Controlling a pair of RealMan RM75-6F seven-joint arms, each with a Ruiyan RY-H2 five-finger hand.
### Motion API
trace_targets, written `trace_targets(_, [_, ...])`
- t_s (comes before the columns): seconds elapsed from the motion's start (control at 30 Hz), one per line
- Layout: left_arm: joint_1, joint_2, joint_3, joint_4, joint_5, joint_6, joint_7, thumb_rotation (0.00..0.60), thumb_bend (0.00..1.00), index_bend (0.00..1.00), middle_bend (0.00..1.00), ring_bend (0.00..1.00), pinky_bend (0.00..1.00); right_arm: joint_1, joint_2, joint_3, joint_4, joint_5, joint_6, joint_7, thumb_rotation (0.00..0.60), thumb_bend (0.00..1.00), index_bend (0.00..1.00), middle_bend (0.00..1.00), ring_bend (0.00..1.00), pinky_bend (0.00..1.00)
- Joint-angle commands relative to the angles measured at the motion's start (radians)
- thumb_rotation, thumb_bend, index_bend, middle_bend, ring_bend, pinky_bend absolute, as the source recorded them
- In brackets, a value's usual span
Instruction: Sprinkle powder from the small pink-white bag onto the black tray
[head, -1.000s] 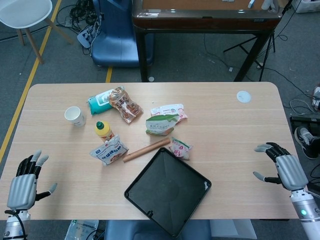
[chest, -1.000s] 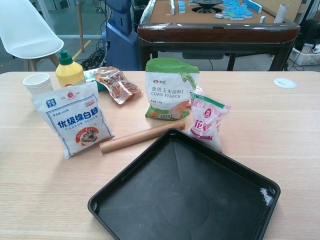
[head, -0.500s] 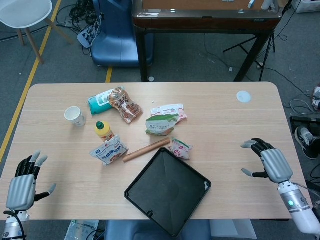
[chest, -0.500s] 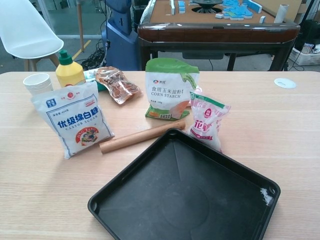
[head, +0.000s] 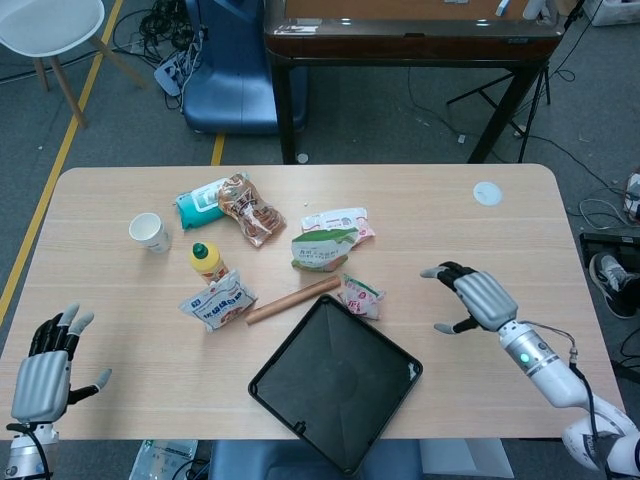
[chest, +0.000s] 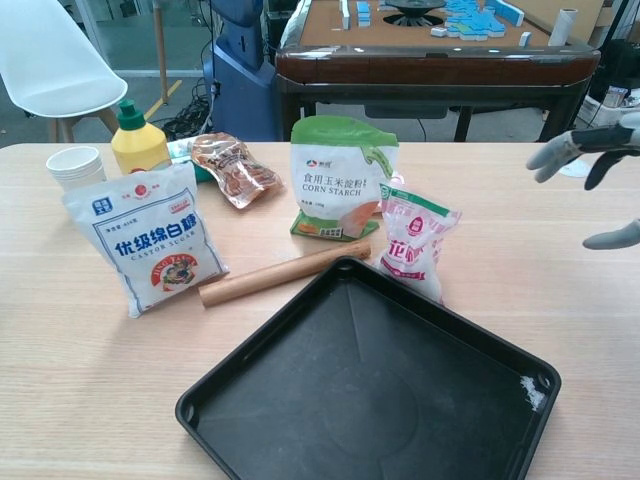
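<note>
Left hand (head: 43, 372): stays at the worktop's near left corner, fingers spread, holding nothing.
Pink-white bag (chest: 415, 242): not moved, touching the black tray (chest: 300, 425)'s far edge.
Right hand (head: 477, 298): fingers spread, empty, has moved left toward the bag.

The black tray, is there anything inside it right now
The black tray holds no objects, only a small white powdery smear in its right corner. The small pink-white bag stands just beyond its far rim.
</note>
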Motion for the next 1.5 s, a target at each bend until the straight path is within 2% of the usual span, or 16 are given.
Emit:
trace_targets(0.03, [0.001,0.0,0.0,0.0,-0.001,0.0,0.001,0.6,0.18,0.14,0.05,0.04,0.03,0.054,-0.035,0.006,0.031,-0.012,-0.049,0.033,0.6,0.03,0.2,0.25,0.15,0.28])
trace_targets(0.47, [0.003,-0.004,-0.002,0.003,-0.006,-0.001,0.003,0.6,0.18,0.14,0.05,0.04,0.03,0.226,-0.154,0.002,0.157,-0.029,-0.188,0.134,0.6,0.03,0.2,0.24,0.15,0.26])
trace_targets(0.93, [0.006,0.001,-0.003,0.0,-0.004,0.003,0.004,0.6,0.18,0.15,0.05,0.04,0.03,0.303,-0.232,-0.019,0.249,-0.016,-0.222,0.189,0.6,0.03,0.2,0.24,0.14,0.25])
trace_targets(1.13, [0.008,0.001,-0.002,-0.004,-0.004,0.005,0.007,0.6,0.18,0.14,0.05,0.04,0.03,0.335,-0.261,-0.041,0.296,-0.024,-0.247,0.215,0.6,0.03,0.2,0.24,0.12,0.22])
trace_targets(1.5, [0.008,0.002,-0.003,-0.011,-0.004,0.007,0.019,0.6,0.18,0.15,0.05,0.04,0.03,0.378,-0.322,-0.074,0.393,-0.036,-0.264,0.304,0.6,0.03,0.2,0.24,0.12,0.22])
